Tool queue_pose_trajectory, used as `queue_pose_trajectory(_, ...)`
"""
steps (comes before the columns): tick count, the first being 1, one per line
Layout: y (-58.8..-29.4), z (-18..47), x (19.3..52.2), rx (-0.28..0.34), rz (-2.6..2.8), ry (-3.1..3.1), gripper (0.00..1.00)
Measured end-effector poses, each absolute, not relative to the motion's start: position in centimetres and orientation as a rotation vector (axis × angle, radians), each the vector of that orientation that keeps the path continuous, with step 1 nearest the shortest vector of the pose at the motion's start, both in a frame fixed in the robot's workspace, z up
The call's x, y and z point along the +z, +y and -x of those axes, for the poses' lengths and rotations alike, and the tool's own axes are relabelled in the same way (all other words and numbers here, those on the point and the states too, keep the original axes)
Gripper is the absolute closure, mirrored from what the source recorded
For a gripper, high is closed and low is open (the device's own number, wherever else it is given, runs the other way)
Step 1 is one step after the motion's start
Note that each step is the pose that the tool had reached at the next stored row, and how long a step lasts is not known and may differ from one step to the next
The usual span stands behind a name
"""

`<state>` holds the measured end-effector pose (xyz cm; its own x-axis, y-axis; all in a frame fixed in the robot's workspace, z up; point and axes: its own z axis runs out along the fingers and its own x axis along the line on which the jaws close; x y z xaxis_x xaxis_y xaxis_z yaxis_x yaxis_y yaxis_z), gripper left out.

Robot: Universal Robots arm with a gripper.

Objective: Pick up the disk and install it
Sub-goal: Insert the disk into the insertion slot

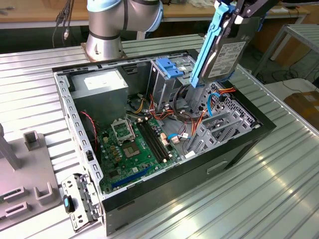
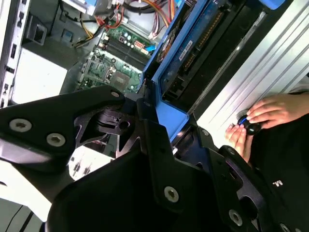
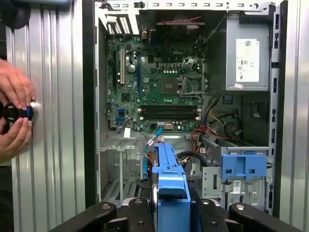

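The tool (image 1: 236,16) clamps the disk (image 1: 224,57) by its top end, upright above the drive cage (image 1: 198,102) at the computer case's (image 1: 174,194) two o'clock, seemingly to align its rails

Disk (image 1: 227,62) dull grey metal, paper label (image 1: 232,55), glossy blue plastic rails (image 1: 207,45); gripper (image 2: 154,110) matt black; table (image 1: 279,194), exterior view's 5 o'clock, ribbed shiny metal; case (image 1: 169,196) matt black
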<state>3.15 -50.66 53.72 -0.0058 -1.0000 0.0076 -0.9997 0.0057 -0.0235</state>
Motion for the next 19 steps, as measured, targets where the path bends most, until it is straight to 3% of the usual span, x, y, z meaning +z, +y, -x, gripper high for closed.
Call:
queue_pose_trajectory(4, -51.1, -4.5, 53.5, -0.034, 2.199, 2.228, 0.63)
queue_pose_trajectory(13, -56.0, -4.9, 52.3, -0.012, 2.186, 2.221, 0.63)
queue_pose_trajectory(19, -56.3, -5.0, 50.8, -0.001, 2.178, 2.219, 0.63)
